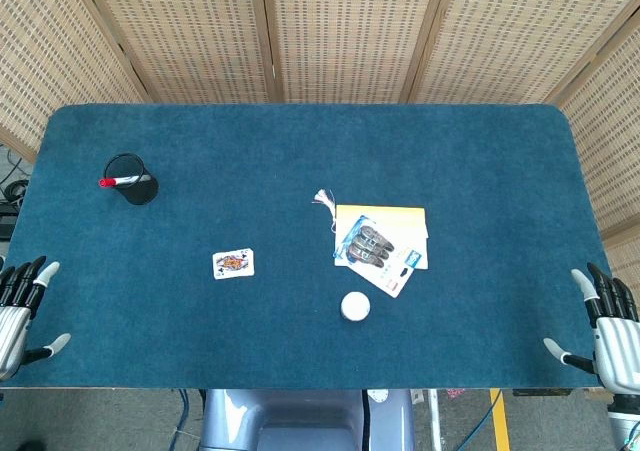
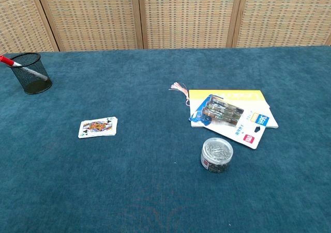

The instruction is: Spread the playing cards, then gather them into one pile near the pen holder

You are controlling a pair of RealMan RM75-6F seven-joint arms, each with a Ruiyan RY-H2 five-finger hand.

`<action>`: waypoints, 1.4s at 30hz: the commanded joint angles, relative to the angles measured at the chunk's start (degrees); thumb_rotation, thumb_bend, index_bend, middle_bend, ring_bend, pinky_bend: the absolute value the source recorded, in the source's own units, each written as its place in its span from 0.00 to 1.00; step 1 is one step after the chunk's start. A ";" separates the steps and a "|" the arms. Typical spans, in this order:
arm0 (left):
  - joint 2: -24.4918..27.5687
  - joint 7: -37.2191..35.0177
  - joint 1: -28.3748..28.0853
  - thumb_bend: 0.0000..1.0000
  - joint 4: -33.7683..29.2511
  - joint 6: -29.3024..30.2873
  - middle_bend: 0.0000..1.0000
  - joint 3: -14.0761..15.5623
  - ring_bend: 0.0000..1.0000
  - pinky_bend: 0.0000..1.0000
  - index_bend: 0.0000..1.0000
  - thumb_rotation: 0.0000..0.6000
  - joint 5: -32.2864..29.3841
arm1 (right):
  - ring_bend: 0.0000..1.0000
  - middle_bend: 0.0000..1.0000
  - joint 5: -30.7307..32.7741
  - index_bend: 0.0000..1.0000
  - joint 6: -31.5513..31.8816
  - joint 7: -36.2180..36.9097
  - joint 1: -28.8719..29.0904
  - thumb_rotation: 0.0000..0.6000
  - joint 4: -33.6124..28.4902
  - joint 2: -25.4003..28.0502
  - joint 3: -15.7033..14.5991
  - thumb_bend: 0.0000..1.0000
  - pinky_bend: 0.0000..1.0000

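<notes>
The blue felt table (image 1: 300,151) fills both views, backed by woven cane panels (image 2: 186,16). From my head camera I see my left hand (image 1: 22,306) at the near left edge and my right hand (image 1: 605,326) at the near right edge, each with its fingers spread and nothing in them; my chest camera shows neither hand. Right of centre lies a yellow notebook (image 2: 243,96) with a tassel at its corner, and on it a blister pack of binder clips (image 2: 225,117), whose clips read clearly only from the chest. Far left stands the black mesh pen holder (image 2: 31,74) with a red pen (image 1: 118,181) in it; the mesh shows only from the chest view. Just in front of the notebook sits a small round tub of paper clips (image 2: 216,155), which from above is only a white lid. The playing cards (image 2: 98,127) lie in one stack left of centre, face up, well apart from the pen holder and from both my hands.
</notes>
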 commanded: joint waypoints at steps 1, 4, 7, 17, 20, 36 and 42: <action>-0.22 0.06 0.06 0.05 0.20 0.24 0.00 -0.05 0.00 0.00 0.00 1.00 0.16 | 0.00 0.00 0.04 0.06 -0.07 0.05 -0.01 1.00 -0.06 0.05 -0.03 0.16 0.00; -0.39 0.12 0.06 0.06 0.35 0.30 0.00 -0.04 0.00 0.00 0.00 1.00 0.30 | 0.00 0.00 0.14 0.06 -0.12 0.10 -0.05 1.00 -0.16 0.12 -0.03 0.16 0.00; -0.47 -0.29 -0.22 0.09 0.73 -0.01 0.00 0.32 0.00 0.00 0.00 1.00 1.22 | 0.00 0.00 0.14 0.06 -0.09 0.19 -0.09 1.00 -0.20 0.11 -0.05 0.16 0.00; -1.67 -12.85 -9.70 0.97 3.68 -13.03 0.00 1.85 0.00 0.00 0.00 1.00 6.63 | 0.00 0.00 0.41 0.06 -0.69 0.60 0.01 1.00 -0.31 0.30 -0.12 0.16 0.00; -2.98 -14.33 -13.84 1.00 3.96 -17.80 0.00 0.90 0.00 0.00 0.00 1.00 6.93 | 0.00 0.00 0.60 0.06 -1.16 1.04 0.11 1.00 -0.41 0.50 -0.17 0.16 0.00; -9.58 -11.89 -29.19 1.00 0.36 -38.71 0.00 -2.96 0.00 0.00 0.00 1.00 -0.58 | 0.00 0.00 1.17 0.06 -2.60 2.29 0.41 1.00 -1.03 1.37 -0.36 0.16 0.00; -12.74 -7.60 -31.77 1.00 0.59 -42.76 0.00 -3.38 0.00 0.00 0.00 1.00 -5.15 | 0.00 0.00 1.30 0.06 -3.01 2.65 0.50 1.00 -1.23 1.62 -0.44 0.16 0.00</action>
